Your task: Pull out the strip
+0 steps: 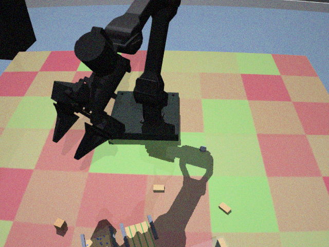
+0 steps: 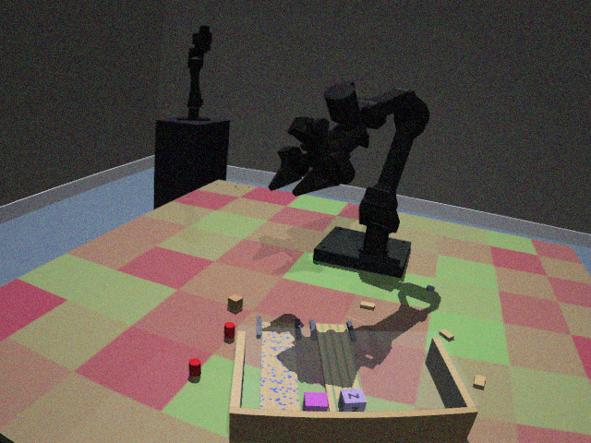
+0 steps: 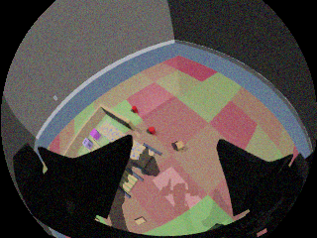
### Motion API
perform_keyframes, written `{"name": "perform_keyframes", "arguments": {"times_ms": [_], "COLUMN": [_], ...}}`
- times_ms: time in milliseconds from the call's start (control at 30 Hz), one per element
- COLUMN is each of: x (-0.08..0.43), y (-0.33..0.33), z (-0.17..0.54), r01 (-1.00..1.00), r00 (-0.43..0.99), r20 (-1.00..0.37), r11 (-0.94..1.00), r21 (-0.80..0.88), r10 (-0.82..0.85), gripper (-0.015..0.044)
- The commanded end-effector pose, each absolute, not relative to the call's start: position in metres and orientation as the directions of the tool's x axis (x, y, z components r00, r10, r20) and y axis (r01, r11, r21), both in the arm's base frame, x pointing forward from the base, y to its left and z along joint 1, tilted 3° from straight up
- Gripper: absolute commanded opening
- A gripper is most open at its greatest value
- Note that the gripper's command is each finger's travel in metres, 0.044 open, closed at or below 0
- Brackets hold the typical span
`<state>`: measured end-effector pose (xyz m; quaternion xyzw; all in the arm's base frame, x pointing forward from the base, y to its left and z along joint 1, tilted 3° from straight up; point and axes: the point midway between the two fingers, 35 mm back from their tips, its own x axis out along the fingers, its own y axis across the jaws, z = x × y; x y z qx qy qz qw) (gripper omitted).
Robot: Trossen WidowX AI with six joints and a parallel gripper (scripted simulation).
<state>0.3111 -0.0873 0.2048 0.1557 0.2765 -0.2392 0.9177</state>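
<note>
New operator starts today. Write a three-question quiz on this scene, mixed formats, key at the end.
1. True or false: the gripper is shut on a strip.
2. The labelled cube rests on which strip: A) blue-speckled strip, B) green-striped strip?
3. Fill in: beside the labelled cube sits a plain ____ cube.

Key: 1 false, it is open, raised, holding nothing. 2 B. 3 magenta.

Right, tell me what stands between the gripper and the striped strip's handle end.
Nothing visible. The open gripper hangs high near the arm's base, and the striped strip's near end juts from the tray's open side, with only small blocks scattered off to the sides.
</note>
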Motion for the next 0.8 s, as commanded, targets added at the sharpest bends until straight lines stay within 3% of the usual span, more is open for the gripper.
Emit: {"name": "perform_keyframes", "arguments": {"times_ms": [0,200,633,767], "x": [0.320,0.314,0.314,0.325], "y": [-0.027,0.059,0.061,0.060], "z": [0.195,0.185,0.184,0.173], "r01": [0.245,-0.191,-0.204,-0.221], "r00": [0.795,0.787,0.785,0.711], "r20": [-0.590,-0.593,-0.593,-0.688], "r11": [0.964,0.981,0.979,0.975], "r21": [0.100,0.025,0.023,-0.022], "r10": [-0.141,0.168,0.177,0.145], "gripper": [0.0400,0.0400,0.0400,0.0295]}}
